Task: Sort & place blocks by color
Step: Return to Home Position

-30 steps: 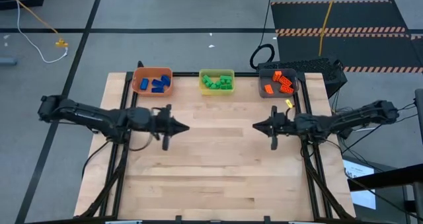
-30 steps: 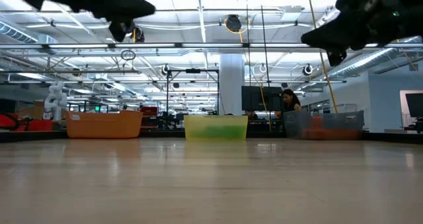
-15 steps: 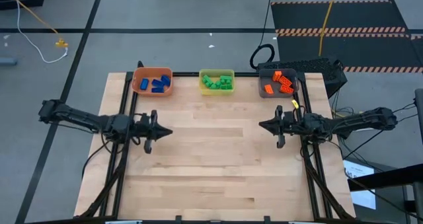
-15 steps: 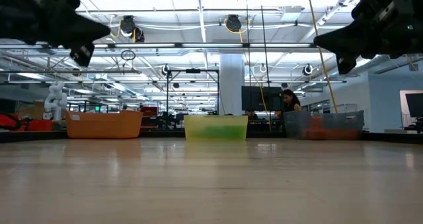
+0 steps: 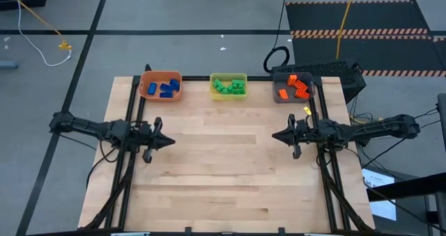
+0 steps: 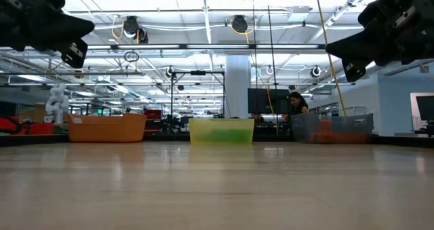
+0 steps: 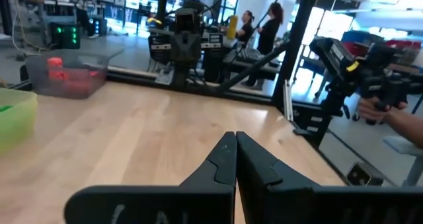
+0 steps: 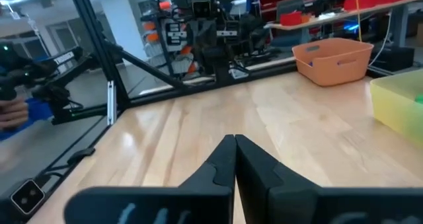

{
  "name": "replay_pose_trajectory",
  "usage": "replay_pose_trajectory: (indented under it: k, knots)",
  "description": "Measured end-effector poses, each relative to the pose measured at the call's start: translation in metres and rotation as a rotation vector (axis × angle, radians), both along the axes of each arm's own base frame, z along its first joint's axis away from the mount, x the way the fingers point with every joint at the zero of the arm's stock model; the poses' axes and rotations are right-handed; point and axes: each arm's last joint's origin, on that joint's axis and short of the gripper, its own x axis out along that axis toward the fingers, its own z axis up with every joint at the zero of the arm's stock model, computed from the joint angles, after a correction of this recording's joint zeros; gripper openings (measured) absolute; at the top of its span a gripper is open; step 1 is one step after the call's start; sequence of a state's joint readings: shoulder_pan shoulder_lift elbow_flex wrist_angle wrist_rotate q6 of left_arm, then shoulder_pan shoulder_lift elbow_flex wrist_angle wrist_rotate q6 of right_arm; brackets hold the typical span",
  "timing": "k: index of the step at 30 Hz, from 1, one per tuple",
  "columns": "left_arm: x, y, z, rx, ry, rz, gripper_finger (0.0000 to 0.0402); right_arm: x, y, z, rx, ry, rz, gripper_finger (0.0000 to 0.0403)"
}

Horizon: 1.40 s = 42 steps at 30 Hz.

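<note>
We see the left gripper [image 5: 170, 140] hovering above the left side of the table [image 5: 230, 173], a pale slab of glued wooden strips with a smooth, lightly grained top. Its two dark, wedge-shaped fingers [image 7: 223, 166] are pressed together tip to tip. The right gripper [image 5: 274, 135] hangs over the right side and points inward toward the left one. Its tapered fingers [image 8: 222, 163] meet in the same closed point. The two tips are well apart, with bare wood between them.

All the blocks we can make out lie in three rectangular, round-cornered plastic bins standing in a row along the far edge of the table. The blue blocks [image 5: 166, 88] sit in the orange bin [image 5: 145, 83] on the left. The green blocks [image 5: 228, 87] fill the yellow bin [image 5: 212, 79] in the middle. The orange blocks [image 5: 293, 88] lie in the grey bin [image 5: 276, 97] on the right.

From table height, the orange bin looks opaque. The yellow and grey bins are translucent, so the colour of their contents shows faintly through the walls. The blocks are small and chunky, and some of their studs show as small bumps.
</note>
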<state>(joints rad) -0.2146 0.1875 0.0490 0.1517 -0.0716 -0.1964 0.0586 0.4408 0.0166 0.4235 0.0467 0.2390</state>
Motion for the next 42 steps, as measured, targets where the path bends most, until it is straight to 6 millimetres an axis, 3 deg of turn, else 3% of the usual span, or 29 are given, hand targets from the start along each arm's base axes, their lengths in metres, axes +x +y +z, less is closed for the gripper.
replay_pose_trajectory:
  k: [19,26,42]
  knots:
    - [-0.013,0.005,-0.004,0.111,0.007,0.083,0.0,-0.004,0.0,0.001,-0.033,-0.009,0.002,0.0]
    - [-0.013,0.005,-0.006,0.141,0.016,0.063,0.0,-0.008,0.002,0.007,-0.069,-0.066,0.082,0.0]
    - [-0.014,0.013,-0.007,0.097,0.084,0.164,0.0001,-0.022,0.0,0.008,-0.09,-0.099,0.044,0.0]
